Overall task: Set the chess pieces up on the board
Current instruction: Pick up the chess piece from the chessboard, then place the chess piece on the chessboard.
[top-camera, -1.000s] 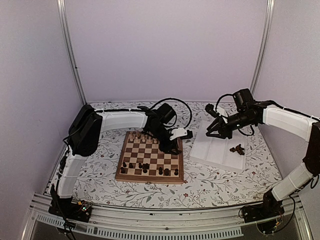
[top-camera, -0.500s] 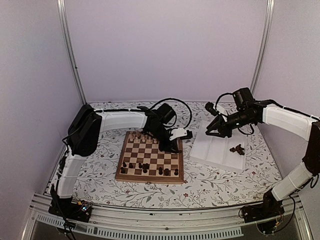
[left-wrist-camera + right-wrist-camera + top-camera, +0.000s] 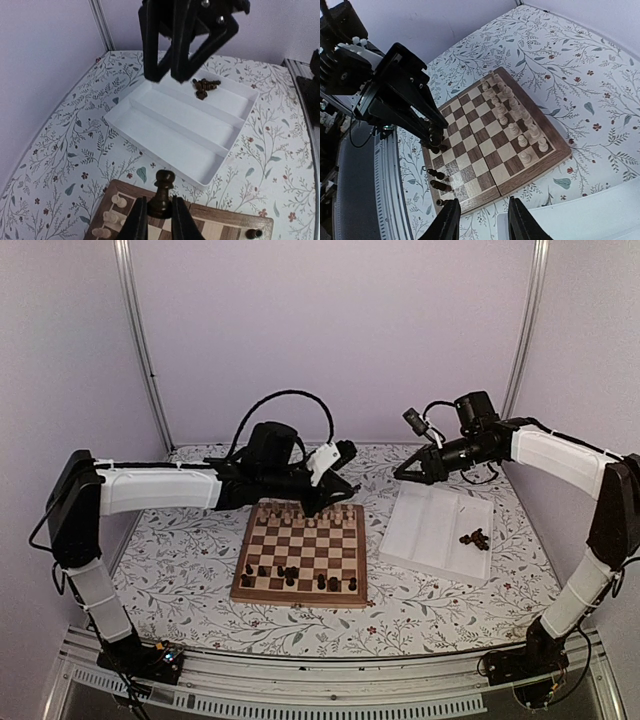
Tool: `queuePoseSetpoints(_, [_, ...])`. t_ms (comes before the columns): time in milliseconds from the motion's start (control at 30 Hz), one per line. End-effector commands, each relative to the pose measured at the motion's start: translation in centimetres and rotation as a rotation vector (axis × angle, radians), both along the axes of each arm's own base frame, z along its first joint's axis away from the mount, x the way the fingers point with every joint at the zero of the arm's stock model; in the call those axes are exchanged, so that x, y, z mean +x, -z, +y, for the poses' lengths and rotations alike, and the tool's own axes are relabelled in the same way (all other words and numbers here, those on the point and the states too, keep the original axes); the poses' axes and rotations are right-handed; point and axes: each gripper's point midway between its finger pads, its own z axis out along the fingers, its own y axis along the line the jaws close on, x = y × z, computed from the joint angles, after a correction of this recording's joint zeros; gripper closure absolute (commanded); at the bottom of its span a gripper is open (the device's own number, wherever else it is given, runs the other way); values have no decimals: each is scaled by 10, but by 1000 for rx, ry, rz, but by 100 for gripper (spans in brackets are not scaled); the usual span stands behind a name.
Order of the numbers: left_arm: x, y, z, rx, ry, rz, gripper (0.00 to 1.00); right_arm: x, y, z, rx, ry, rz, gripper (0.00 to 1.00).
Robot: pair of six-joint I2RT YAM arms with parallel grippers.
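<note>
Left pincer with dark chess piece above far edge of board

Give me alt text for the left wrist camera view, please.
The left gripper pinches a dark chess piece above the edge of the board. Beyond lies a white tray holding a few dark pieces, with the right gripper hanging near it.

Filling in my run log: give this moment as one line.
left gripper: shut on dark brown wooden chess piece | right gripper: open, empty
</note>
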Motion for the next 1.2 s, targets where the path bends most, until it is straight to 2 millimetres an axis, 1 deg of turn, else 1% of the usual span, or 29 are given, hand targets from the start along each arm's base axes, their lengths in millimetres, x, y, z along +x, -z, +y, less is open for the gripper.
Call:
queuePoseSetpoints(0, [16, -26, -13, -140, -82, -66, 86, -9, -7, 21, 140, -97, 250, 65])
queuePoseSetpoints(33, [15, -24, -15, -137, -84, -61, 86, -10, -9, 25, 159, -116, 271, 65])
queuePoseSetpoints(133, [12, -18, -20, -121, -83, -62, 86, -11, -5, 38, 170, -151, 310, 64])
queuePoseSetpoints(233, [12, -14, -22, -111, -89, -66, 86, -17, -1, 48, 166, -180, 323, 63])
queuePoseSetpoints(333, [11, -13, -24, -116, -86, -61, 86, -20, 7, 54, 151, -189, 344, 63])
queuePoseSetpoints(500, [7, -9, -29, -109, -69, -55, 86, -23, 13, 61, 149, -215, 365, 65])
queuePoseSetpoints(833, [0, -6, -41, -105, -32, -48, 86, -21, 16, 67, 160, -233, 384, 71])
queuePoseSetpoints(867, [0, -6, -42, -103, -30, -48, 86, -21, 16, 67, 162, -235, 388, 73])
queuePoseSetpoints(900, [0, -5, -42, -101, -30, -47, 86, -22, 17, 67, 165, -238, 393, 78])
queuePoseSetpoints(1000, [1, -3, -43, -96, -34, -44, 86, -24, 17, 68, 170, -245, 398, 83])
queuePoseSetpoints(1167, [5, -4, -42, -96, -62, -49, 86, -28, 20, 65, 171, -247, 406, 83])
